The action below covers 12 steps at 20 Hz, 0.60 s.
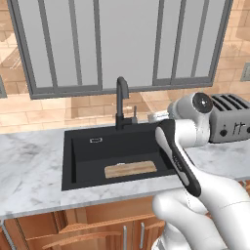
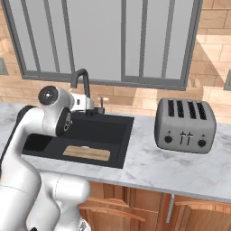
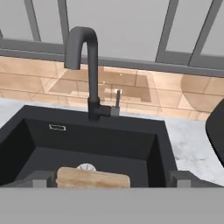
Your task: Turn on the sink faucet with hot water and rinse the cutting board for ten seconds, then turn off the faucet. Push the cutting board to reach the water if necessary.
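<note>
The cutting board (image 1: 130, 169) lies flat in the sink (image 1: 83, 163), toward its front right; the sink faucet (image 1: 121, 103) stands behind the basin's rear rim; a toaster (image 2: 185, 126) sits on the counter (image 2: 176, 171) right of the sink.

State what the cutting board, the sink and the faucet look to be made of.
Cutting board: light-tan wood, by its streaky grain; looks unvarnished.
Sink: matte black, no glare; perhaps composite or coated metal, unclear in a render.
Faucet: matte black, probably coated metal, with a greyer lever.
</note>
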{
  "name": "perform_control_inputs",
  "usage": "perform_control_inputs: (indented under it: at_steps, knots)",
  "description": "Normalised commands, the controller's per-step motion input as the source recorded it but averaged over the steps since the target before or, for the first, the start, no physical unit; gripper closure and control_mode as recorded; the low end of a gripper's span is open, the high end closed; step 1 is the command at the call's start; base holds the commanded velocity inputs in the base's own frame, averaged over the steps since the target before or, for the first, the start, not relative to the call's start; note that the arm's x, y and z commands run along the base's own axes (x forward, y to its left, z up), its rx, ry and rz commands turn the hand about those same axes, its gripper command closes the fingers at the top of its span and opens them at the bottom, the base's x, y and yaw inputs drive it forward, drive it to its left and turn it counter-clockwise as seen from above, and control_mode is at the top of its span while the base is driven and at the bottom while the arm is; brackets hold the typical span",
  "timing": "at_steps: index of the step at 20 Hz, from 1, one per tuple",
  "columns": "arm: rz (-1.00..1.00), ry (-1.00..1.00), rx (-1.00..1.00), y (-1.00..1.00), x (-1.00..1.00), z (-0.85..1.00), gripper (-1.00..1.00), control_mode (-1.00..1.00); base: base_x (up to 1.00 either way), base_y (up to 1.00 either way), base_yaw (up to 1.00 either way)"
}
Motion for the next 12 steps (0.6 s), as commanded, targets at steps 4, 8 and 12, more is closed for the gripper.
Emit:
perform_control_inputs:
  at_steps: [4,8,12]
  knots:
    - [0.0,-0.09,0.01,-0.08,0.0,0.0,-1.0,-1.0,0.0,0.0,0.0]
    - [0.0,-0.08,0.02,-0.13,0.0,0.0,-1.0,-1.0,0.0,0.0,0.0]
    - [0.0,-0.07,0.03,-0.16,0.0,0.0,-1.0,-1.0,0.0,0.0,0.0]
